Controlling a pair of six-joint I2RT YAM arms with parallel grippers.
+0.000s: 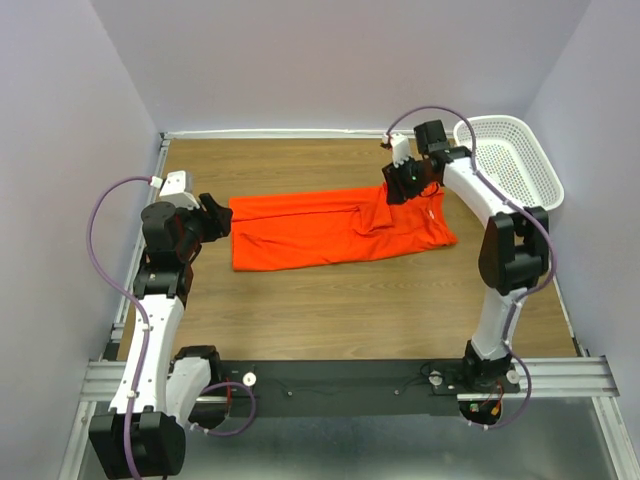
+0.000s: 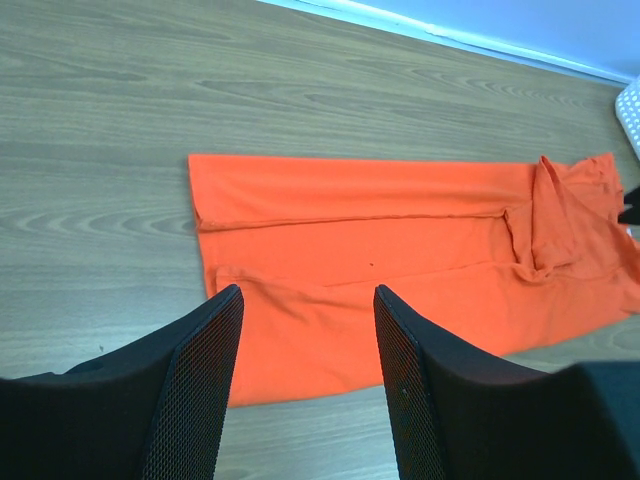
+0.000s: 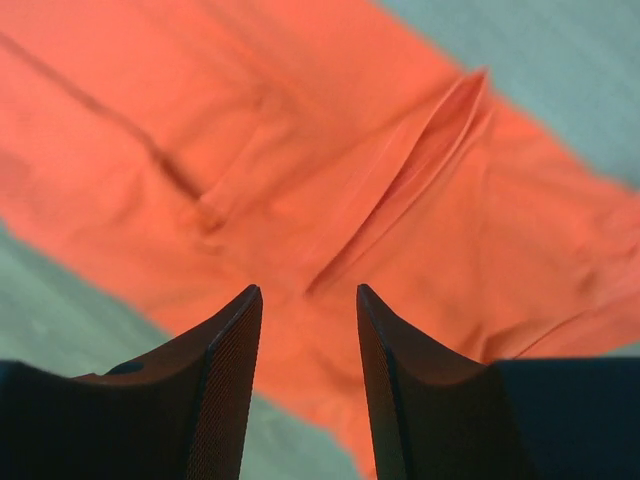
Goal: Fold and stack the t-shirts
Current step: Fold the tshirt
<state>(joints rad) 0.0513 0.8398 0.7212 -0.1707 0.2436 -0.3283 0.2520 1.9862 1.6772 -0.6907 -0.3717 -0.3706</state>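
One orange-red t-shirt (image 1: 320,232) lies flat on the wooden table, folded into a long strip running left to right, with a rumpled fold near its right end. My left gripper (image 1: 222,218) is held high at the shirt's left end, open, with nothing between its fingers (image 2: 308,290); the t-shirt (image 2: 380,260) stretches away ahead of it. My right gripper (image 1: 396,192) hovers over the rumpled right part, jaws open and empty. In the right wrist view the gripper (image 3: 308,290) is just above the t-shirt (image 3: 350,170) and its crease.
A white perforated basket (image 1: 545,165) stands at the back right corner, beside the right arm; its edge shows in the left wrist view (image 2: 632,105). Walls close the table on three sides. Bare wood lies in front of the shirt.
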